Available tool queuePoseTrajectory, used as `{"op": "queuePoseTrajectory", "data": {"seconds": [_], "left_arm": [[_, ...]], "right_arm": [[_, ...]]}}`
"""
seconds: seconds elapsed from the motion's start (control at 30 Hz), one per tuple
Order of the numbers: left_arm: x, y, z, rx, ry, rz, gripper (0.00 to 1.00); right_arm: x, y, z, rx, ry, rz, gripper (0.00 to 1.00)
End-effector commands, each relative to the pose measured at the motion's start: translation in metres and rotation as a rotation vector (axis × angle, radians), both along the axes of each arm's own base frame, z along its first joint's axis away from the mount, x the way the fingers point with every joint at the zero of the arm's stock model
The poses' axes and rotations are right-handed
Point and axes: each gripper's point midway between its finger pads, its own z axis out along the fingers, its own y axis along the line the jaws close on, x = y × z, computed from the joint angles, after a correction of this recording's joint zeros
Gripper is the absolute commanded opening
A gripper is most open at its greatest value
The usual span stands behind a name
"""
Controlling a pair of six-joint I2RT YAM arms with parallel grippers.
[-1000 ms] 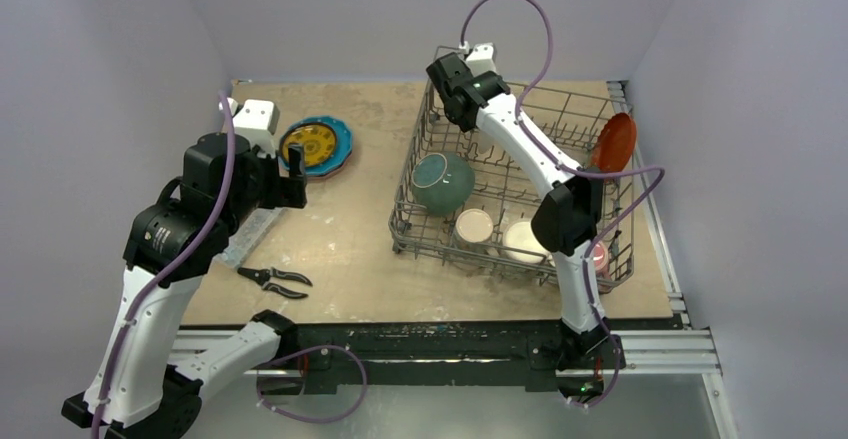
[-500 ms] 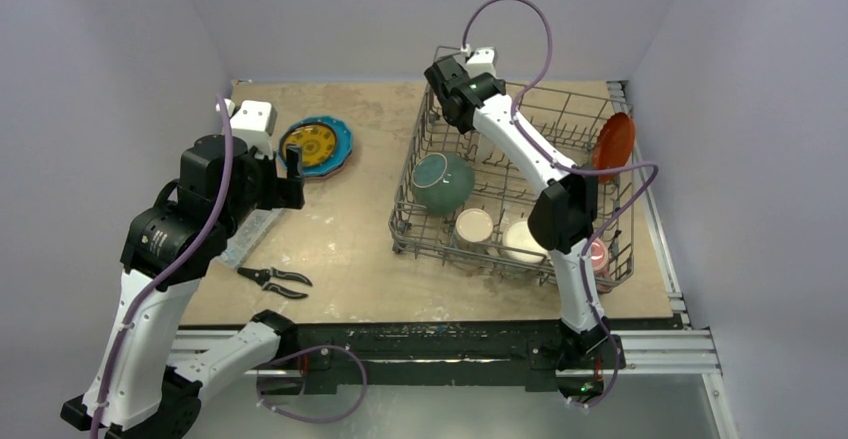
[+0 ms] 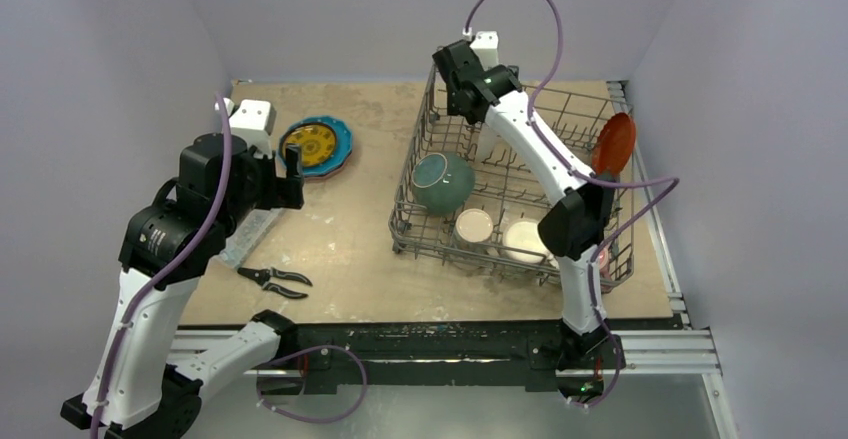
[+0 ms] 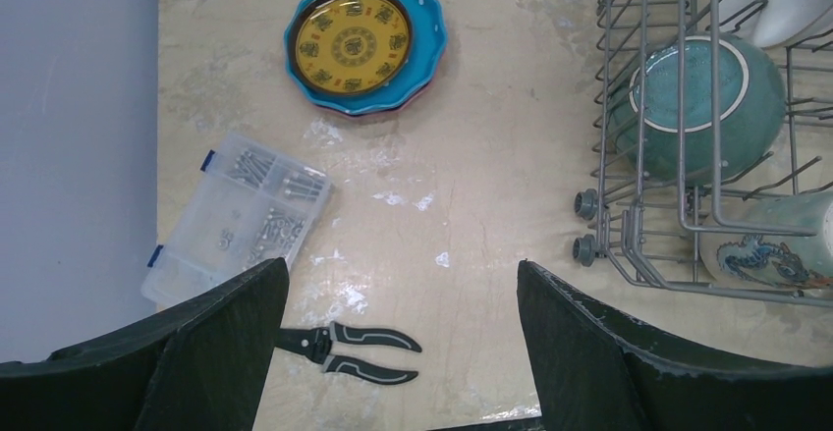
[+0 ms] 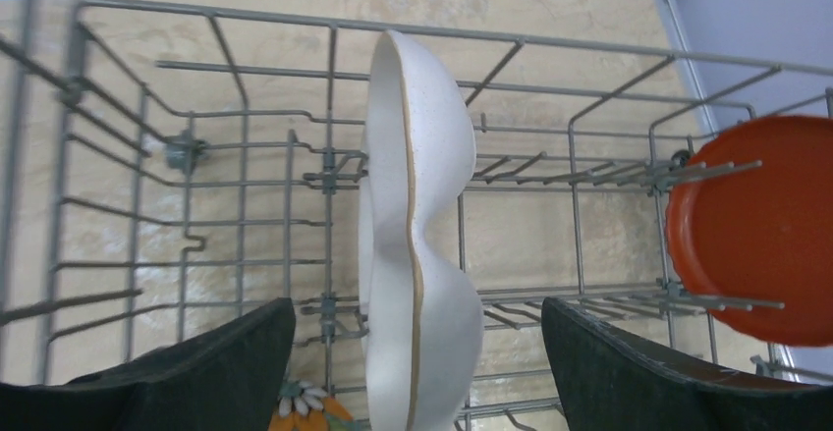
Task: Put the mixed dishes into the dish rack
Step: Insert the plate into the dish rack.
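Note:
The grey wire dish rack [image 3: 410, 174] stands on the right of the table. A white divided plate [image 5: 417, 244] stands on edge between its tines at the back left. My right gripper [image 5: 416, 303] hangs open just above that plate, one finger on each side, touching nothing. Also in the rack are a teal bowl [image 3: 443, 181], a cream mug [image 3: 474, 227], a white bowl [image 3: 524, 241] and an orange plate [image 3: 614, 143]. A blue plate with a yellow centre [image 4: 365, 40] lies on the table at the far left. My left gripper [image 4: 401, 266] hovers open and empty over bare table.
Black-handled pliers [image 4: 349, 340] lie near the front edge, below my left gripper. A clear compartment box of screws [image 4: 236, 217] sits by the left wall. The rack's left wall [image 4: 601, 127] and wheels are close on the right of my left gripper.
My right gripper has opened wide, let go of the white plate and risen a little above the rack's back corner. The left arm has stayed put.

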Motion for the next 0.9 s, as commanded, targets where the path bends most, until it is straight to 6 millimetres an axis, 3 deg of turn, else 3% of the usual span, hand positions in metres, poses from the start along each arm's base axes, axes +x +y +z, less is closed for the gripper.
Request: {"op": "queuePoseTrajectory", "data": {"seconds": [0.0,0.13,0.27,0.4,0.47,0.53,0.73,0.87], "left_arm": [[0.002,0.003,0.011,-0.029,-0.012,0.053,0.86],[0.004,0.005,0.012,-0.092,0.030,0.135,0.86],[0.008,-0.004,0.005,-0.262,0.082,0.205,0.86],[0.022,-0.020,-0.014,-0.566,0.181,0.290,0.86],[0.030,-0.033,-0.020,-0.651,0.219,0.274,0.85],[0.036,-0.041,-0.029,-0.697,0.262,0.290,0.85],[0.054,-0.024,-0.072,-0.764,0.307,0.553,0.84],[0.071,-0.014,-0.095,-0.838,0.289,0.698,0.82]], "right_arm": [[-0.012,0.012,0.097,0.129,-0.163,0.185,0.98],[-0.039,0.010,0.144,0.180,-0.212,0.295,0.98],[-0.082,0.023,0.161,0.333,-0.222,0.455,0.98],[-0.131,0.030,0.151,0.475,-0.218,0.588,0.98],[-0.152,0.022,0.131,0.486,-0.196,0.610,0.98],[-0.172,0.013,0.126,0.499,-0.202,0.628,0.98],[-0.215,-0.016,0.122,0.513,-0.255,0.636,0.98],[-0.230,-0.038,0.142,0.502,-0.324,0.597,0.98]]}}
